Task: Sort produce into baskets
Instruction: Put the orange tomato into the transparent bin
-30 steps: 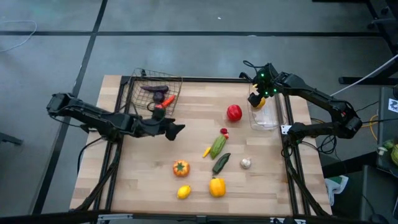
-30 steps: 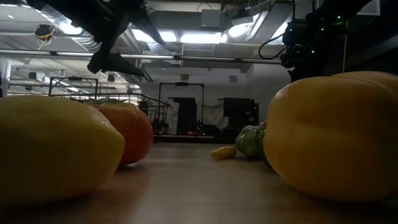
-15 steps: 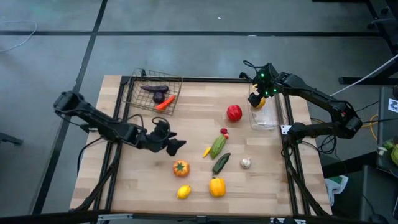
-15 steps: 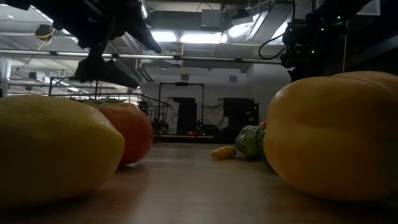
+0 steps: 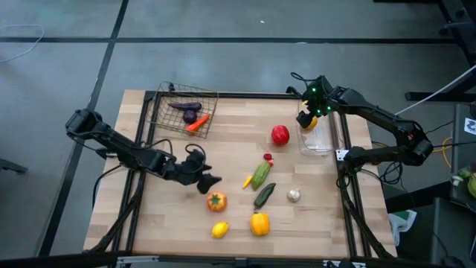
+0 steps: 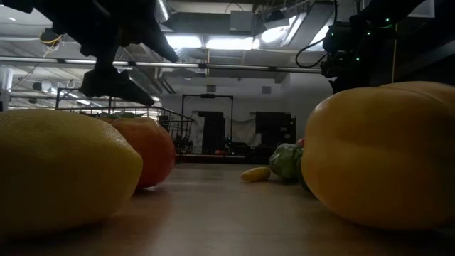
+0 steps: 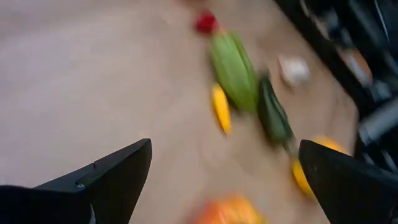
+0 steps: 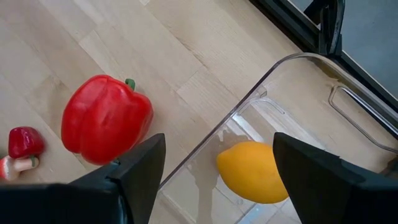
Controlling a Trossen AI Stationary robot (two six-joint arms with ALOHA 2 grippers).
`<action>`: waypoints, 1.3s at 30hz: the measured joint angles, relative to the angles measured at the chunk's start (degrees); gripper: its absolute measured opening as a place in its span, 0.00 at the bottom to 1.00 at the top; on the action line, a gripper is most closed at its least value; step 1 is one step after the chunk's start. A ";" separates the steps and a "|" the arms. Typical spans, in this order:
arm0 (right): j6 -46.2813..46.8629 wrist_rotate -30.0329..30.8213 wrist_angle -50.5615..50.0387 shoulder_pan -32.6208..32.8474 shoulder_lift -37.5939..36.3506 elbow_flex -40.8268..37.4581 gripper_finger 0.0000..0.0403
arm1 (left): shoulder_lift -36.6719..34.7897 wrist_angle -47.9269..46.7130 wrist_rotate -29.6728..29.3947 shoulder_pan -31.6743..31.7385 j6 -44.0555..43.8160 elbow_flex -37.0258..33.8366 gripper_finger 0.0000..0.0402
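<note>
My left gripper [image 5: 209,182] is open and empty, just above and to the far-left of an orange tomato [image 5: 216,199], which shows below its fingers in the left wrist view [image 7: 230,211]. My right gripper [image 5: 306,117] is open and empty over the far end of the clear plastic bin [image 5: 321,140]. A yellow lemon [image 8: 255,171] lies in that bin. The dark wire basket [image 5: 184,112] at the far left holds a purple eggplant [image 5: 186,106] and an orange carrot [image 5: 196,123]. A red pepper [image 5: 280,135] rests on the table beside the bin.
On the table lie a small red piece [image 5: 268,158], a light green vegetable [image 5: 260,175], a small yellow piece [image 5: 247,181], a dark green vegetable [image 5: 264,195], a white garlic bulb [image 5: 294,195], a yellow pepper [image 5: 259,223] and a second lemon [image 5: 219,229].
My left gripper has gone toward the table's near edge and down, from beside the wire basket to just above the orange tomato, staying open. My right gripper has kept still over the bin.
</note>
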 joint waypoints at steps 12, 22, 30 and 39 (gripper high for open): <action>-0.01 0.00 0.04 0.00 0.00 0.00 0.74 | -0.03 -4.97 16.65 -8.41 1.84 0.02 1.00; 0.00 0.00 1.70 0.00 0.00 0.00 0.74 | 6.03 -4.72 16.72 -14.14 -0.91 0.04 1.00; -0.01 0.00 3.53 0.02 -0.02 0.02 0.74 | 14.04 0.16 16.05 -14.02 3.80 2.17 1.00; 0.93 -0.52 3.48 0.04 -0.01 0.02 0.74 | 18.07 -0.02 11.82 -12.03 4.62 4.24 1.00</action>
